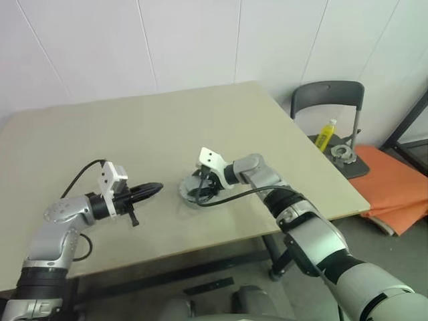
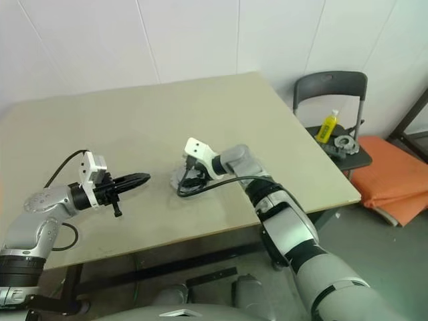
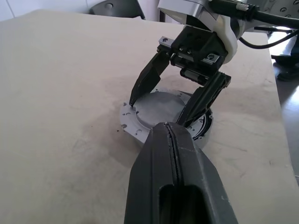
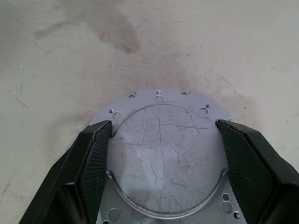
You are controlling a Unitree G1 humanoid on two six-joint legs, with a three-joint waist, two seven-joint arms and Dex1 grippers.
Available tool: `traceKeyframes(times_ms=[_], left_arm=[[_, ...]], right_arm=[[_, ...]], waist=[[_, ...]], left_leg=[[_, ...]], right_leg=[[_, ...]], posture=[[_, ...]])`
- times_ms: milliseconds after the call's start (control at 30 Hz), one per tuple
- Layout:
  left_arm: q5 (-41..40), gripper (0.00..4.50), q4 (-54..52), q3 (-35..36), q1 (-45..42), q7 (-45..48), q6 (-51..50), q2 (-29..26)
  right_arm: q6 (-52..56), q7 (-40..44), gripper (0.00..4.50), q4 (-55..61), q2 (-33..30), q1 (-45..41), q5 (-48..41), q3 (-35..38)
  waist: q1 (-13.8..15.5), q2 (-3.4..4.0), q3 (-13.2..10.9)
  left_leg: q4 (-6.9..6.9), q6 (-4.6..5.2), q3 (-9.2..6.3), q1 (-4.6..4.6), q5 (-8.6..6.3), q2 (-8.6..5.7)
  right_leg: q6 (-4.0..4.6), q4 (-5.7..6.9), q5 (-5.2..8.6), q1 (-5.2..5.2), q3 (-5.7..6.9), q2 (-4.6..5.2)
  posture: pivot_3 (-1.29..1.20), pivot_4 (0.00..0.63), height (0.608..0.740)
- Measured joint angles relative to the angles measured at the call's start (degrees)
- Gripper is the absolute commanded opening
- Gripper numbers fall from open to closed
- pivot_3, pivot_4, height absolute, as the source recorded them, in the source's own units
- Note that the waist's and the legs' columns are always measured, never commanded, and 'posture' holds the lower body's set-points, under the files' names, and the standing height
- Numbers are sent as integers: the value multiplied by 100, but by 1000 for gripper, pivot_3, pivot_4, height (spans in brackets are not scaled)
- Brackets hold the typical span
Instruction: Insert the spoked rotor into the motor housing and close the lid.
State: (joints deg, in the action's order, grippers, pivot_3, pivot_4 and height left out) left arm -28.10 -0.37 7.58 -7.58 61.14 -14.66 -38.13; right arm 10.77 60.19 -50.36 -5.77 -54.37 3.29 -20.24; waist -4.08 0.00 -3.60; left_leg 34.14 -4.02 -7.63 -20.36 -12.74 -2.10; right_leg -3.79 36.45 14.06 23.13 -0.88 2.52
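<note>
Near the table's [image 1: 80, 147] front centre, lid [image 4: 163, 156] sits flat on the motor housing [image 3: 135, 133]. Right gripper [image 4: 163, 163] fingers spread wide, straddling lid's rim, pads at its edges. Left gripper [image 1: 152, 189] fully closed, empty, just left. Lid looks stiff, slick metal, probably weighty; grip across opposite rim edges.

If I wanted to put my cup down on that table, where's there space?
Almost anywhere on the beige wooden table: the whole far half toward the white wall is bare, and so is the right edge by the black chair. It's crowded only near the front middle, where both grippers flank the round grey metal disc.
</note>
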Motion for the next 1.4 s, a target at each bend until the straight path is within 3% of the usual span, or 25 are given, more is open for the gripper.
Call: traceKeyframes(times_ms=[433, 1400], left_arm=[[61, 0, 24, -11, 2, -18, 8, 56], [135, 0, 23, -19, 15, -41, -5, 214]], right_arm=[[541, 858, 3188, 534, -216, 156, -171, 78], [181, 829, 3188, 566, -339, 173, 62, -66]], waist=[[7, 0, 0], [28, 0, 0]], left_leg=[[-15, 0, 4, -15, -1, -3], [-8, 0, 4, -11, 0, -5]], right_leg=[[-6, -17, 1, 8, 0, 3], [-6, -14, 0, 1, 0, 4]], posture=[[0, 0, 740], [0, 0, 740]])
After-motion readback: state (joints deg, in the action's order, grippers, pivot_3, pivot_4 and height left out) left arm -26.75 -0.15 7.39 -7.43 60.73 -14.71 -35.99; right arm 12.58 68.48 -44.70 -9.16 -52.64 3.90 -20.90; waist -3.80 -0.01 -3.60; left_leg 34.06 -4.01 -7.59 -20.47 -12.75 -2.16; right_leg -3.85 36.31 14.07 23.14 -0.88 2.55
